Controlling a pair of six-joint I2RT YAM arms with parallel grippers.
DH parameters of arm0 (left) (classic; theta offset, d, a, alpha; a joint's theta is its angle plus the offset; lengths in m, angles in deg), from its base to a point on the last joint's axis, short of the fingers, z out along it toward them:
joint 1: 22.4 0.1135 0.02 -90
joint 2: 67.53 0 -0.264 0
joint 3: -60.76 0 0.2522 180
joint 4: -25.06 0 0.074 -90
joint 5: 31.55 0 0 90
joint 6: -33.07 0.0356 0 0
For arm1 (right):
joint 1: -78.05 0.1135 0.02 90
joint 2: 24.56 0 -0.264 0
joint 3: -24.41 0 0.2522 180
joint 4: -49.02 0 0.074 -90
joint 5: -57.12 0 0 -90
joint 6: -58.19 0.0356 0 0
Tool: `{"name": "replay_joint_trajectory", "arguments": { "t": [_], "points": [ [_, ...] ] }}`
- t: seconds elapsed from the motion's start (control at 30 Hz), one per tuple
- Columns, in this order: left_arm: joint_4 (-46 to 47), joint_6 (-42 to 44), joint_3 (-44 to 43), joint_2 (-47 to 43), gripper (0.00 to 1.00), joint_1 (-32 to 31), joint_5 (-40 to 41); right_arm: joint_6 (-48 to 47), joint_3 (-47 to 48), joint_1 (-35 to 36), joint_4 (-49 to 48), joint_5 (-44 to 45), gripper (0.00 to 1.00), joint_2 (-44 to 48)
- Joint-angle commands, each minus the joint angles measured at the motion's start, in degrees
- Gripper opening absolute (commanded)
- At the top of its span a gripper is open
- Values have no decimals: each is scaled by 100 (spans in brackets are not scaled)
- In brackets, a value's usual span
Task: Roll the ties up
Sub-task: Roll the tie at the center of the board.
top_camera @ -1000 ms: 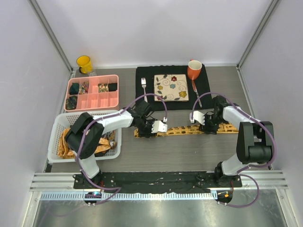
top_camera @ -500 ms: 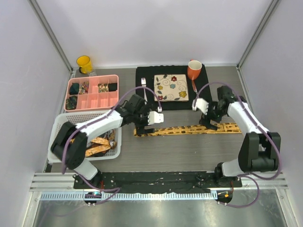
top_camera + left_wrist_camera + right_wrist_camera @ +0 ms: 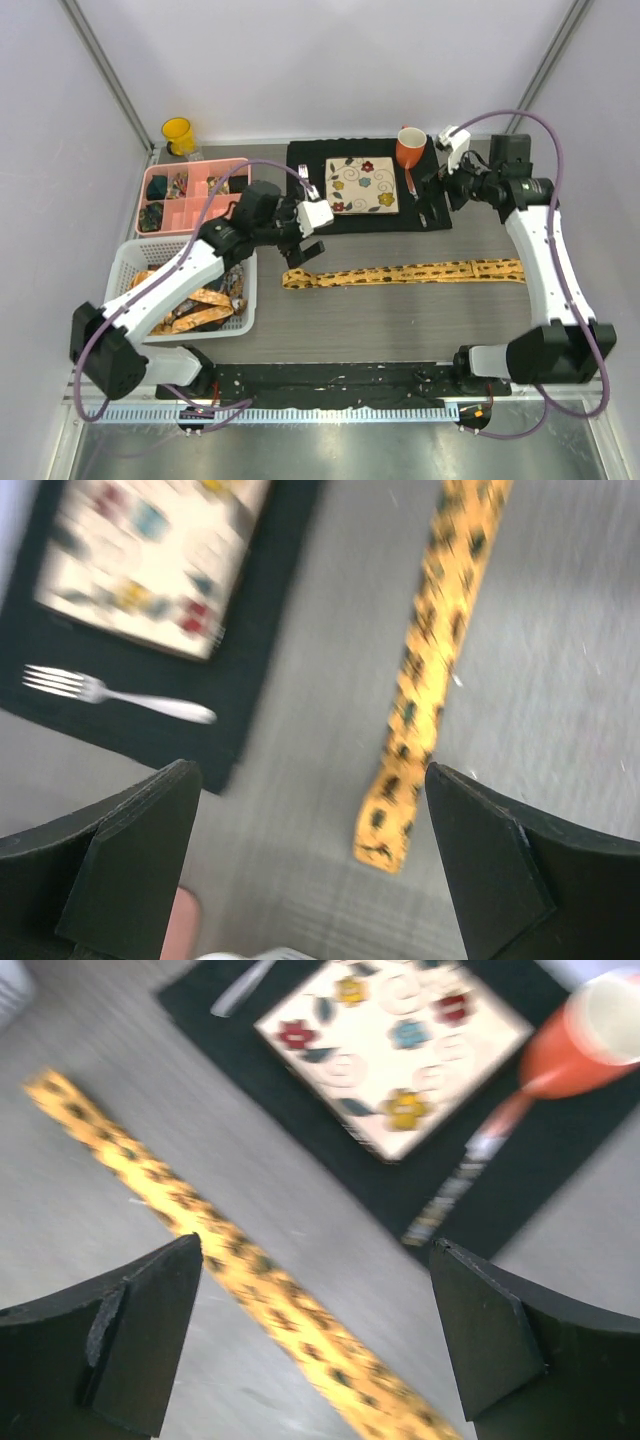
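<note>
One mustard-yellow tie (image 3: 400, 272) with small dark dots lies flat and unrolled on the grey table (image 3: 380, 325), its long axis running left to right, roughly parallel to the near edge. Its left end sits just right of the white basket (image 3: 118, 262); its right end reaches under the right arm's forearm. Which end is the wide one I cannot tell. In the left wrist view the tie (image 3: 430, 650) runs away from the camera, its near end blunt.

A second ago both grippers were down on the tie; now both have lifted off it toward the back. The left gripper (image 3: 303, 232) hangs over the black placemat's (image 3: 300, 160) near left corner, jaws wide and holding nothing. The right gripper (image 3: 432, 205) is up by the mat's right edge, also spread wide and empty. The tie now lies a little longer and straighter than before.

Behind the tie — apart from it — the placemat carries a flowered square plate (image 3: 361, 185), a fork (image 3: 304, 180), an orange mug (image 3: 410, 148) and a second utensil (image 3: 414, 195). More ties (image 3: 200, 305) lie heaped in the basket, under the left arm. A pink compartment tray (image 3: 200, 163) sits behind the basket, and a yellow cup (image 3: 178, 133) behind that.
</note>
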Motion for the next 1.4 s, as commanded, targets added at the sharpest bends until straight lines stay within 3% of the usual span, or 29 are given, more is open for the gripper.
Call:
{"name": "replay_joint_trajectory", "arguments": {
  "t": [0.0, 0.13, 0.23, 0.33, 0.47, 0.57, 0.6, 0.73, 0.87, 1.37],
  "points": [
    [-898, 353, 91, 416, 100, 159, -423, 1806, 289, 49, -105, -1012, 100, -1023],
    [-729, 915, 786, -374, 100, 290, -538, 3183, -393, 811, -788, -1251, 100, -1306],
    [-862, 1250, 1111, -490, 100, 448, -618, 3687, -974, 1330, -1527, -1040, 97, -1244],
    [-739, 1286, 1262, -236, 94, 764, -731, 4188, -1196, 1850, -1994, -829, 93, -1586],
    [-827, 1952, 1173, 501, 87, 1090, -1022, 4786, -1188, 2175, -2380, -1162, 80, -2306],
    [-599, 2436, 1322, 757, 85, 1231, -1005, 5461, -1275, 2403, -2977, -1312, 54, -2720],
    [-528, 2455, 1340, 793, 85, 1249, -1004, 5507, -1302, 2474, -3040, -1303, 27, -2781],
    [-475, 2473, 1262, 1039, 85, 1284, -1118, 5569, -1451, 2738, -3137, -1312, 8, -2984],
    [-563, 2385, 1121, 1215, 83, 1284, -1136, 5876, -1557, 2870, -3444, -1338, 1, -3028],
    [-563, 2499, 1209, 1698, 74, 1144, -1057, 6123, -1539, 3257, -3823, -1093, 1, -3748]
  ]
}}
